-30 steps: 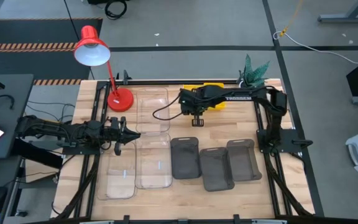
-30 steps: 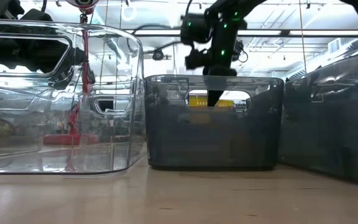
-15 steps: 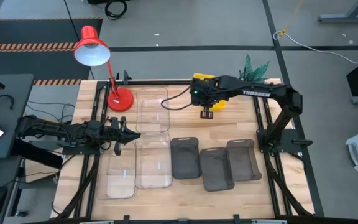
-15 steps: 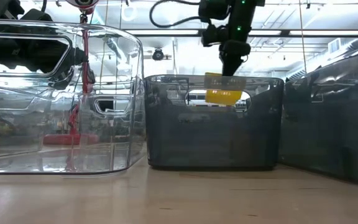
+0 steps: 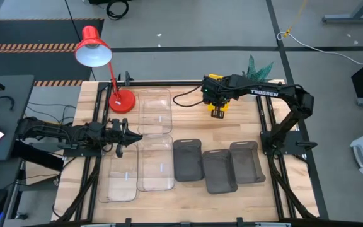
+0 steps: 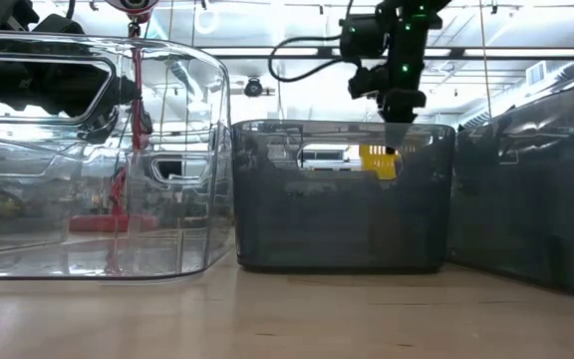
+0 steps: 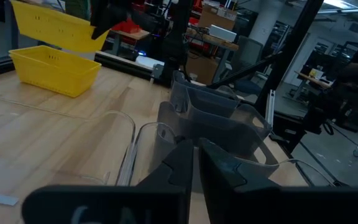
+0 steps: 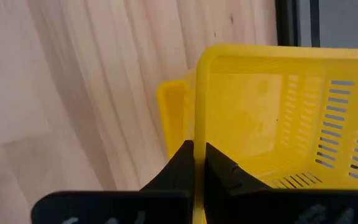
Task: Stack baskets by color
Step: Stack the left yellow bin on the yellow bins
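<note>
My right gripper (image 5: 217,106) hangs over the far middle of the table, shut on a small yellow basket (image 7: 51,25). A second yellow basket (image 7: 58,70) rests on its base on the table just below it. Three dark grey baskets (image 5: 219,167) stand side by side near the front. Clear baskets (image 5: 154,164) stand on the table's left half. My left gripper (image 5: 130,135) stays level and shut above the clear baskets, holding nothing. My right gripper pinches the yellow basket's side wall at its rim (image 8: 197,134), one finger inside the basket and one outside. The fingers come steeply from above. The basket hangs tilted below them, lifted clear of the table and of the second yellow basket (image 8: 171,118).
A red desk lamp (image 5: 99,60) stands at the far left corner and a small green plant (image 5: 257,70) at the far right. Black frame rails run along both sides of the table. Bare wood lies between the yellow baskets and the grey row.
My right gripper has gone up and toward the table's right and far edge, staying shut on the yellow basket. The basket has come up clear of the table and travelled with it, hanging tilted.
</note>
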`<state>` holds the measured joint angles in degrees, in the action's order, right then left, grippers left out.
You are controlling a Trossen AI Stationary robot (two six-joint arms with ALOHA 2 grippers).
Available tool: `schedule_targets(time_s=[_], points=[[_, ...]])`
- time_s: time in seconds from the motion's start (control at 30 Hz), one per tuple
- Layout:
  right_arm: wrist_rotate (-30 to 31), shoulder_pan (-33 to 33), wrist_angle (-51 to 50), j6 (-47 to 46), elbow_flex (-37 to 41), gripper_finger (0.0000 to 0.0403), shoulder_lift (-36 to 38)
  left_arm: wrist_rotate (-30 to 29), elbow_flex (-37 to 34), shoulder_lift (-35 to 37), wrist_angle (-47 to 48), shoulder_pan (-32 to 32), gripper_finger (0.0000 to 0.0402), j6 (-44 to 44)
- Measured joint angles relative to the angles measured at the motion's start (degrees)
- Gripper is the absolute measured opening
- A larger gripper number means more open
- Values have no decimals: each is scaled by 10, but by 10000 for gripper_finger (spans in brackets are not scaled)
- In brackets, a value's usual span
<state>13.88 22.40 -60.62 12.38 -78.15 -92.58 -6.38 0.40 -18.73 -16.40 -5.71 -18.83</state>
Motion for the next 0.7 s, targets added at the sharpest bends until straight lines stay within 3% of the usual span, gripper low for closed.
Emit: schedule_targets(time_s=[0.7], points=[[-45,28,97,56,112,21,-1,0,0,0,0,0,31,0]])
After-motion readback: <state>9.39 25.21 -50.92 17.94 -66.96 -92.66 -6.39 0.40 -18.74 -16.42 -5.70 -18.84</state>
